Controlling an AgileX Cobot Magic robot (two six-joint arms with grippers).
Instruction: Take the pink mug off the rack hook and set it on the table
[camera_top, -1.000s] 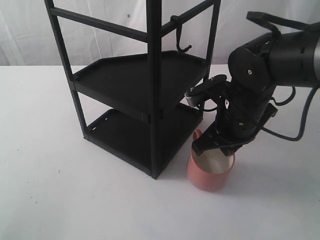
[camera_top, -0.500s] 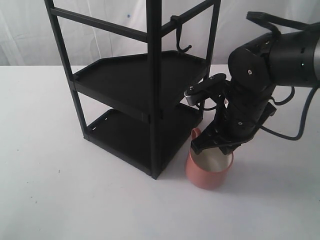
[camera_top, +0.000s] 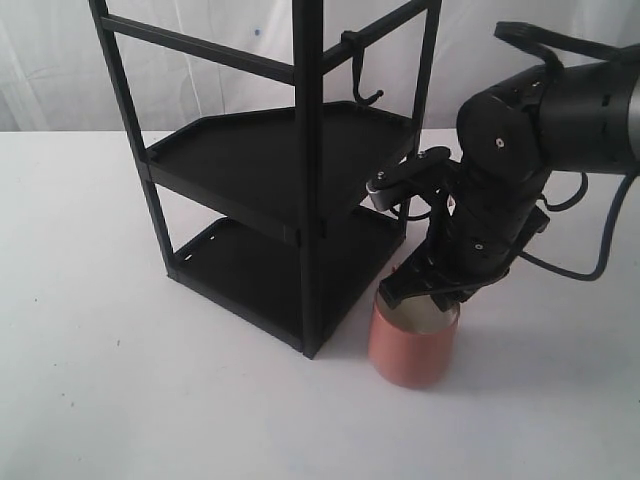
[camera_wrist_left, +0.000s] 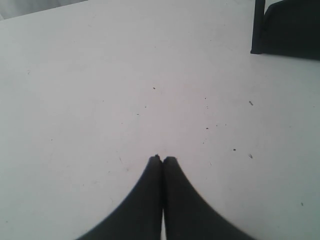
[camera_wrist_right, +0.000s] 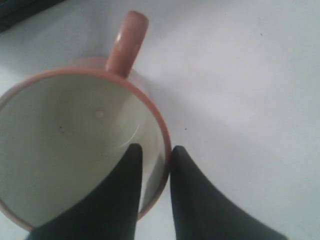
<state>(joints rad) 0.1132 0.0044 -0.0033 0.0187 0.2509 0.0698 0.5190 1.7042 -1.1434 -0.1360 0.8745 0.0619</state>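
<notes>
The pink mug stands upright on the white table, just right of the black rack's front post. My right gripper reaches down onto its far rim. In the right wrist view one finger is inside the cream interior and the other outside, the gripper opening to let go of the pink mug at its wall; the loop handle points away from the fingers. The rack hook hangs bare from the top bar. My left gripper is shut and holds nothing, over bare table.
The tall black two-shelf rack stands at centre, close to the mug's left. A corner of the rack shows in the left wrist view. The right arm's cable loops out on the right.
The mug has gone from tilted, with its cream inside showing, to upright, and has shifted slightly left toward the rack. The right gripper has begun to open and let go of its rim.
</notes>
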